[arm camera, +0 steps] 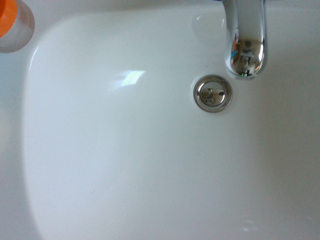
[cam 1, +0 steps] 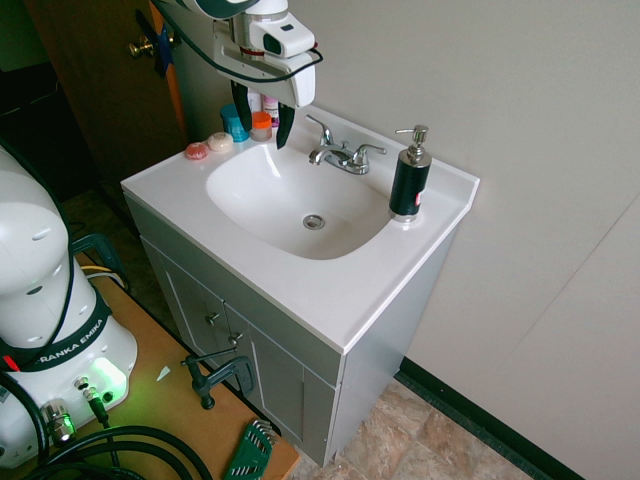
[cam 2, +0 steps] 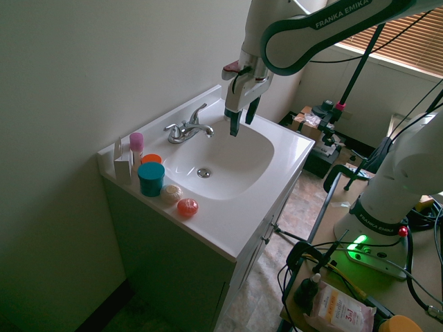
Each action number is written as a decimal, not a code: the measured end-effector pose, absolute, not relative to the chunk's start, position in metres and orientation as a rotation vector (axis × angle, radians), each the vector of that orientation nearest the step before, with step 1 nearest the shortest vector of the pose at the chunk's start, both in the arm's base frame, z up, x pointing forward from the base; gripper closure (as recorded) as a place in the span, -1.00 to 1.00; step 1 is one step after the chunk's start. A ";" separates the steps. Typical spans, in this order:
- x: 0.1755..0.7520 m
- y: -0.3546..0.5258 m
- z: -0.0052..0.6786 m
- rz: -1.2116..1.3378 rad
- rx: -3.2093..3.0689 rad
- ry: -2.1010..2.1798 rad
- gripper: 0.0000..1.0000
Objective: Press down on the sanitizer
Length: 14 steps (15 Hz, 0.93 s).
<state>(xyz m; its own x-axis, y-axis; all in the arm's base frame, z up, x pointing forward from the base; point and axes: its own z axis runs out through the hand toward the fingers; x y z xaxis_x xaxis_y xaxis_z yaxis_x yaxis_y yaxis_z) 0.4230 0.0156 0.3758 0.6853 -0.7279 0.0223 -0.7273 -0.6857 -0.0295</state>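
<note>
Currently gripper (cam 1: 262, 118) is hovering, fingers spread and empty, over the sink basin (cam 1: 290, 200); sanitizer (cam 1: 409, 176) is standing upright on the rim beside the faucet (cam 1: 340, 152), well apart from gripper.

My gripper (cam 2: 240, 119) hangs open above the white sink (cam 2: 277, 149), fingers pointing down, near the chrome faucet (cam 2: 188, 128). On the counter's corner stand a teal jar (cam 2: 151, 178), an orange jar (cam 2: 151, 159) and a pink-capped tube (cam 2: 136, 149), with two small soaps (cam 2: 179, 200) beside them.
</note>
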 end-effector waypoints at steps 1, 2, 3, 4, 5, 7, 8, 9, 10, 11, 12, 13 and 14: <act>0.423 0.016 0.375 -0.048 -2.865 1.240 -1.00; 0.423 0.015 0.375 -0.047 -2.864 1.240 -1.00; 0.424 0.014 0.376 -0.049 -2.862 1.242 -1.00; 0.426 0.012 0.379 -0.060 -2.856 1.247 -1.00; 0.431 0.008 0.386 -0.082 -2.843 1.258 -1.00; 0.451 -0.009 0.414 -0.155 -2.795 1.298 1.00; 0.463 -0.021 0.428 -0.184 -2.771 1.325 1.00; 0.476 -0.036 0.440 -0.208 -2.747 1.357 1.00; 0.490 -0.054 0.452 -0.224 -2.726 1.393 1.00; 0.501 -0.072 0.463 -0.235 -2.700 1.433 1.00; 0.512 -0.089 0.471 -0.244 -2.678 1.467 1.00; 0.521 -0.105 0.476 -0.247 -2.662 1.496 1.00; 0.527 -0.117 0.478 -0.246 -2.649 1.518 1.00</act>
